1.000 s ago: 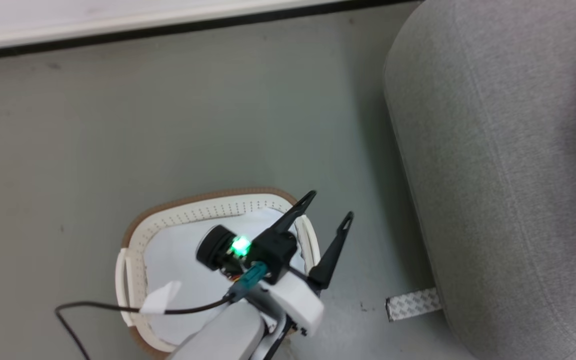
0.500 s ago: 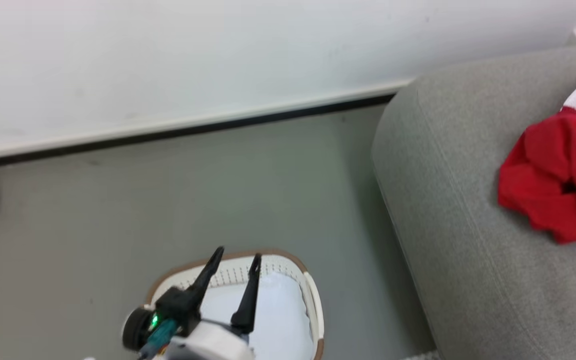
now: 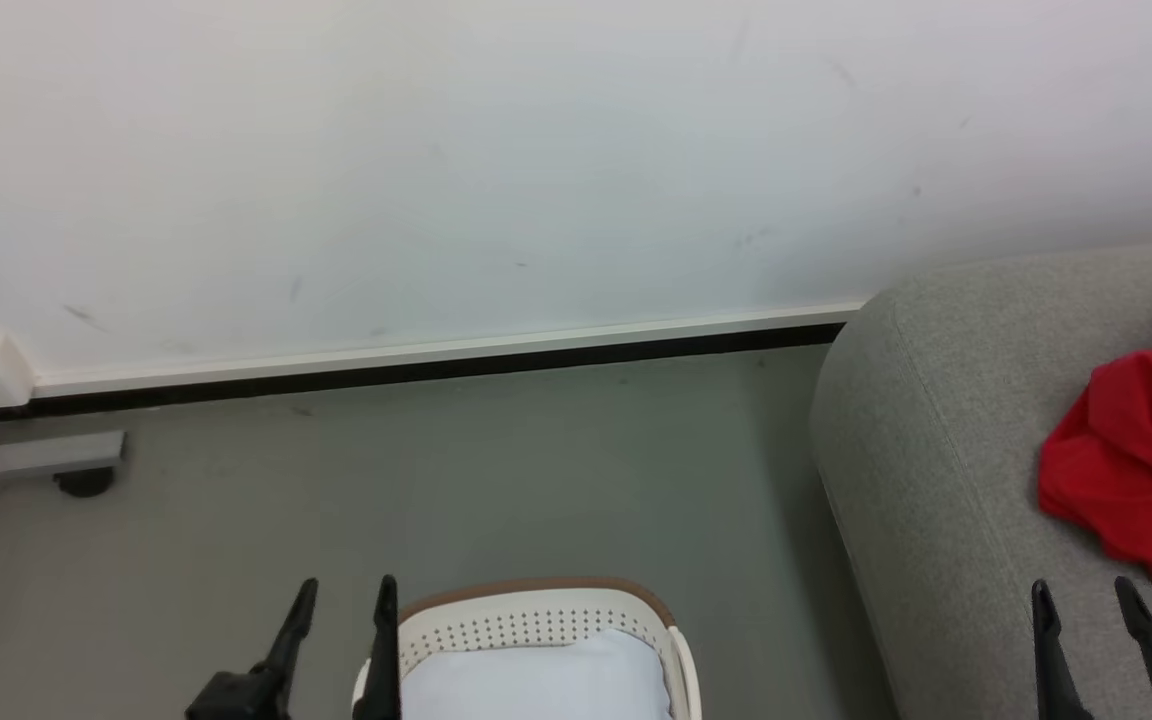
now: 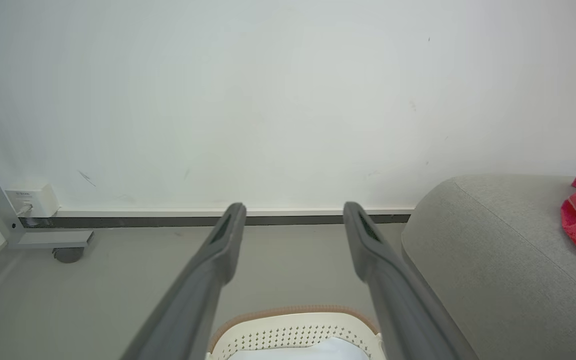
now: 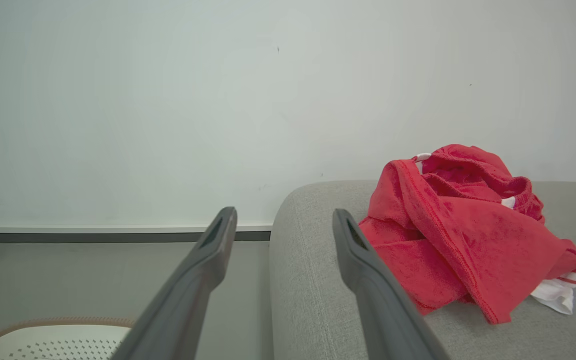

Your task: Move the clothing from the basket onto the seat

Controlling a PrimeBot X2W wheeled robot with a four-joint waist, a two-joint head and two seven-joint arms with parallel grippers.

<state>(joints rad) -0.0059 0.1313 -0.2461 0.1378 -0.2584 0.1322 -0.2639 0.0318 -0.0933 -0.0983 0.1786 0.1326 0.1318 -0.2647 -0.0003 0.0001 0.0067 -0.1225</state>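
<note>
As it lies crumpled on the seat (image 5: 313, 300), just beyond and to the right of the right gripper's (image 5: 284, 212) spread, empty fingers, the clothing (image 5: 458, 235) reads as light, limp and unbreakable; any raised fold would serve as a hold. The basket (image 4: 293, 332) lies just below the left gripper's (image 4: 294, 206) fingers, likewise apart and empty.

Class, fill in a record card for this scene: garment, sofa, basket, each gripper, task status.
clothing: red crumpled heap lying on the seat
seat: light-grey sofa, right of the basket
basket: on the floor, holding a pale cloth; no red seen in it
left gripper: open, empty, by the basket
right gripper: open, empty, over the seat, apart from the clothing
task status: looks done
</note>
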